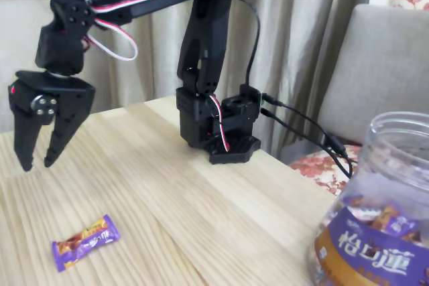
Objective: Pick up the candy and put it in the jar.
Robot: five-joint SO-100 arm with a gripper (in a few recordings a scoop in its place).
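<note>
The candy (86,242) lies flat on the wooden table near the front left, purple wrapper with orange-brown print facing up. My black gripper (38,163) hangs above the table at the left, up and to the left of the candy and well apart from it. Its two fingers point downward with a narrow gap between the tips and nothing between them. The jar (375,212) stands at the front right, a large clear plastic tub with a purple and gold label bearing white characters; several wrapped candies show inside it.
The arm's black base (224,132) is clamped near the table's far edge, with cables trailing off to the right. A chair with a patterned cushion (322,165) stands behind the table's right edge. Curtains hang at the back.
</note>
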